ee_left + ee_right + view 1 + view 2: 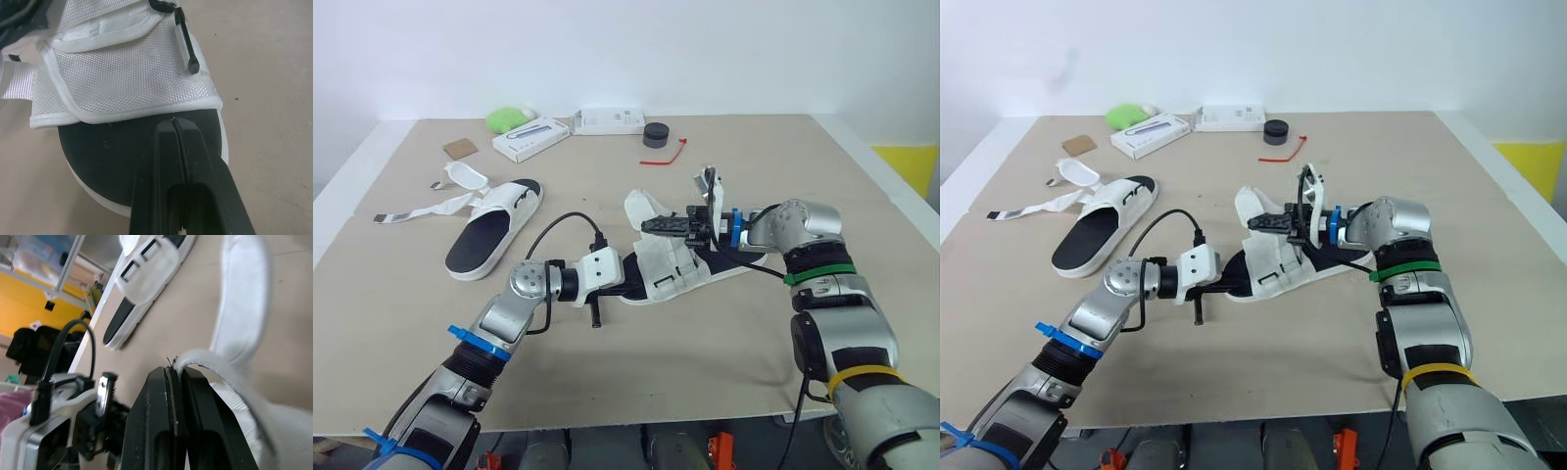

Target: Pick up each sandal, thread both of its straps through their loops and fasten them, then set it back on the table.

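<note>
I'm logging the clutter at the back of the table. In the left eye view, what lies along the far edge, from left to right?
brown cardboard piece → long white box → white carton → black round container

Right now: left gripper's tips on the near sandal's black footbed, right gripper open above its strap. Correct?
Not open. The right gripper is shut on the strap, pinching it at the fingertips, as the right wrist view shows. The left gripper does have its tips on the black footbed.
</note>
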`<action>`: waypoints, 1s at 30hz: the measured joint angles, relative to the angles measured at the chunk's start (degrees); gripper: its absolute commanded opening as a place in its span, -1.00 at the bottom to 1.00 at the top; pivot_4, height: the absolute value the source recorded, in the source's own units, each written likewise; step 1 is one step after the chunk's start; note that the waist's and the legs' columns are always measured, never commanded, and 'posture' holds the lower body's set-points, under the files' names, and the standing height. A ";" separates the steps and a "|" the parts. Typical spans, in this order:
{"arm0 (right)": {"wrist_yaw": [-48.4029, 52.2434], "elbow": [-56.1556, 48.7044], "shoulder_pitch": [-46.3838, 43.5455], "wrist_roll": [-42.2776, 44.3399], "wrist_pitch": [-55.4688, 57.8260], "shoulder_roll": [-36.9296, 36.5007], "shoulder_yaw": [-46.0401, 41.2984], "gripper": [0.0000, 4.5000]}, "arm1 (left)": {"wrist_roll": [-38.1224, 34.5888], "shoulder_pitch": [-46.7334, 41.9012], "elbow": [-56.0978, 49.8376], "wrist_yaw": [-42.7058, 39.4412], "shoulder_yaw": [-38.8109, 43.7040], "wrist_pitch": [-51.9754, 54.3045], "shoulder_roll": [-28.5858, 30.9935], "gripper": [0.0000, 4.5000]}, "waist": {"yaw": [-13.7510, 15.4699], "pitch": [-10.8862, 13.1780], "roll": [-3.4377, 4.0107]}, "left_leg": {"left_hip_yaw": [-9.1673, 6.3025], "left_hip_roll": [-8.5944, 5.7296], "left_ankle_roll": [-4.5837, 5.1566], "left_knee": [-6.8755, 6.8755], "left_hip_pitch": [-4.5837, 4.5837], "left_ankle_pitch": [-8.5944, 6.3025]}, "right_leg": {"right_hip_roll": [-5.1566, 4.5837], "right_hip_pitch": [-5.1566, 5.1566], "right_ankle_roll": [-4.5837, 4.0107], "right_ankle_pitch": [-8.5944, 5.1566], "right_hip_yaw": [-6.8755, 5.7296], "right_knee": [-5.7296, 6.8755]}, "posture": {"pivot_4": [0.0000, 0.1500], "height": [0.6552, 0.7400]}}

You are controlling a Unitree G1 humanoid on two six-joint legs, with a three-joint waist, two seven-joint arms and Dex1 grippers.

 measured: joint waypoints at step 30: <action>9.20 -1.48 -3.07 -5.65 -2.04 -14.15 -9.22 0.31 | -0.38 0.46 -0.68 -0.29 -0.25 0.71 -0.71 -1.00 | 0.33 -0.16 0.40 | 0.03 -0.11 0.18 0.00 -0.07 0.13 | -0.08 0.13 -0.12 -0.21 0.06 -0.01 | 1.00 1.00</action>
